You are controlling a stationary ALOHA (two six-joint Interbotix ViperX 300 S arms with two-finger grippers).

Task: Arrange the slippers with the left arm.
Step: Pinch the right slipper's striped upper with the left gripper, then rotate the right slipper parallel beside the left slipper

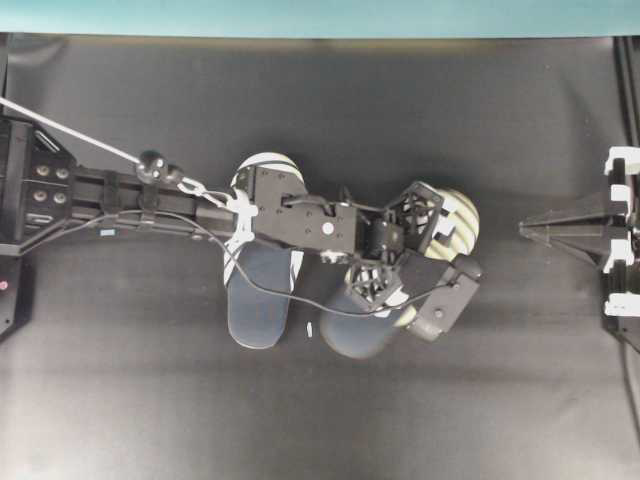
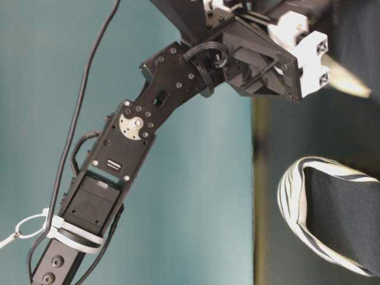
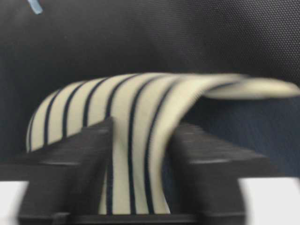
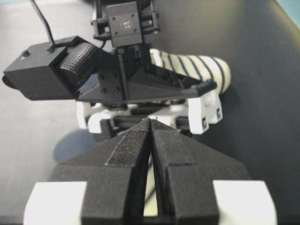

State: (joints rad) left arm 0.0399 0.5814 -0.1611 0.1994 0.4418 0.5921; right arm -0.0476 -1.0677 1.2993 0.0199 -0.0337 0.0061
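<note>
Two slippers lie on the black mat. The left one [image 1: 258, 300] rests flat with its striped toe cap under the left arm [image 1: 150, 195]. My left gripper [image 1: 400, 248] is shut on the striped toe cap [image 1: 458, 222] of the right slipper. In the left wrist view the cap [image 3: 136, 117] is pinched between the two dark fingers [image 3: 70, 168] of the left gripper [image 3: 138, 154]. My right gripper [image 1: 522, 229] stays at the right edge, apart from both slippers. Its pointed jaws are shut and empty in the right wrist view [image 4: 150, 121], which faces the held slipper [image 4: 201, 68].
A teal wall [image 1: 300, 15] borders the mat's far edge. The left arm's loose black cable [image 1: 300, 300] and white cord [image 1: 70, 130] trail over the left slipper. The table-level view shows the arm [image 2: 136, 130] close up and one slipper [image 2: 332, 214].
</note>
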